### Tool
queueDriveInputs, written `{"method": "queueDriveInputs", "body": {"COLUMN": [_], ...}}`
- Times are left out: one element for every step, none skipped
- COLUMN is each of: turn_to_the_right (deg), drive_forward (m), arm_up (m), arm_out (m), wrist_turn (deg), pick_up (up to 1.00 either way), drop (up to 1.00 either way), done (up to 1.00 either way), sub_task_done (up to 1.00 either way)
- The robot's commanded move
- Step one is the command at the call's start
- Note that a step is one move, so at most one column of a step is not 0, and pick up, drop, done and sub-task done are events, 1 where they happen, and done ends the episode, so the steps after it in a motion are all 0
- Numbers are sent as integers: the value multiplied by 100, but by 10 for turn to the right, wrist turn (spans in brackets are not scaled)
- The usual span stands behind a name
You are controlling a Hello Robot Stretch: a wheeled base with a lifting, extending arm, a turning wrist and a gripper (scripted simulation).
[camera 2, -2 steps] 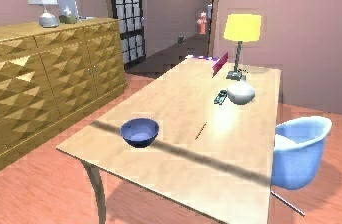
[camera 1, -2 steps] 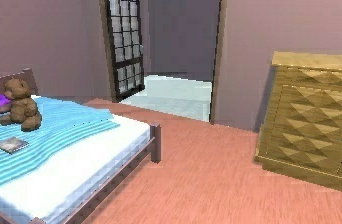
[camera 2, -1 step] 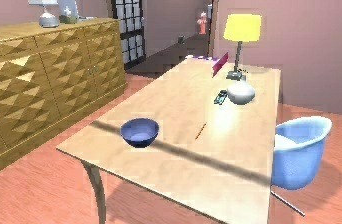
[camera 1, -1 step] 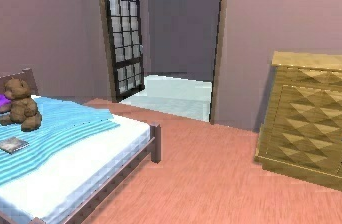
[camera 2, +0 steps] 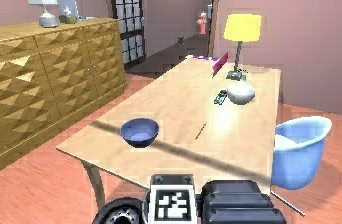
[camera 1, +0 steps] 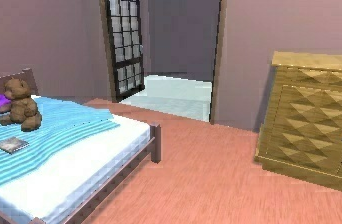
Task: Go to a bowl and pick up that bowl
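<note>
Arm: a dark, blocky arm section (camera 2: 237, 203) lies low at 6 o'clock in the arm side view. A white square with black marks (camera 2: 176, 205) sits at its 9 o'clock side.
Hand: a dark rounded body (camera 2: 121, 212) sits at 7 o'clock by the bottom edge. Its far end cannot be made out, so I cannot tell whether it holds anything.
Blue bowl: the round, deep-blue bowl (camera 2: 140, 131) stands upright on the pale wooden counter (camera 2: 179, 110) near the near edge, at 11 o'clock from the marked square.
White bowl: a round white bowl (camera 2: 241, 93) stands farther out on the counter, at 2 o'clock from the blue one and well apart from it.
Small items: a small dark object (camera 2: 220, 97) lies just beside the white bowl at its 9 o'clock. A thin stick-like thing (camera 2: 201, 129) lies between the two bowls.
Lamp: a table lamp with a yellow shade (camera 2: 242, 30) stands at 12 o'clock from the white bowl, with a flat magenta thing (camera 2: 219, 65) at the lamp's 8 o'clock.
Chair: a pale blue tub chair (camera 2: 301, 150) stands at the counter's 3 o'clock side.
Dresser: a golden wooden dresser with diamond-carved fronts (camera 2: 39, 85) stands at the counter's 9 o'clock, across a strip of floor.
Forward view: a bed with a blue striped blanket (camera 1: 59, 150) carries a brown teddy bear (camera 1: 21, 105).
</note>
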Motion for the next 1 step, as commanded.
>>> {"method": "queueDriveInputs", "body": {"turn_to_the_right": [0], "drive_forward": [0], "arm_up": [0], "arm_out": [46], "wrist_turn": [0], "pick_up": [0], "drop": [0], "done": [0], "sub_task_done": [0]}}
